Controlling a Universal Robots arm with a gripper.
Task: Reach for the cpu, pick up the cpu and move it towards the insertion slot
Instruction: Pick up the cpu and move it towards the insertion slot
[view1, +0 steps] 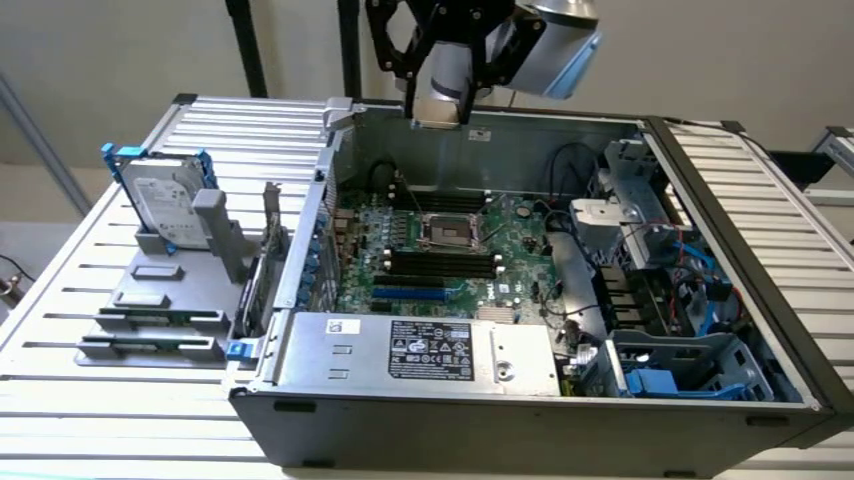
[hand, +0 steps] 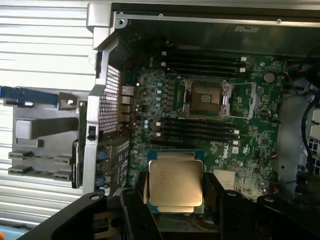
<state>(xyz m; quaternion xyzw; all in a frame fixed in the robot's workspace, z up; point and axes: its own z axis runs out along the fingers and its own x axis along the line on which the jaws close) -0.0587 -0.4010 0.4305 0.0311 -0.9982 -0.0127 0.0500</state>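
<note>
The cpu (hand: 176, 182), a flat square chip with a silvery metal top, sits between the two dark fingers (hand: 136, 200) of my gripper (hand: 176, 194), which is shut on its edges. In the exterior view the gripper (view1: 438, 108) hangs high over the rear wall of the open computer case. The insertion slot (view1: 447, 232), a square socket with a shiny metal frame and dark centre, lies on the green motherboard below the gripper. In the wrist view the insertion slot (hand: 206, 97) is beyond the held chip, well apart from it.
Long black memory slots (view1: 434, 265) flank the socket. A power supply (view1: 420, 350) fills the case's near side and cables (view1: 641, 270) crowd the exterior view's right. A silver hard drive with blue rails (view1: 167, 205) stands on a grey fixture on the slatted table (view1: 80, 290).
</note>
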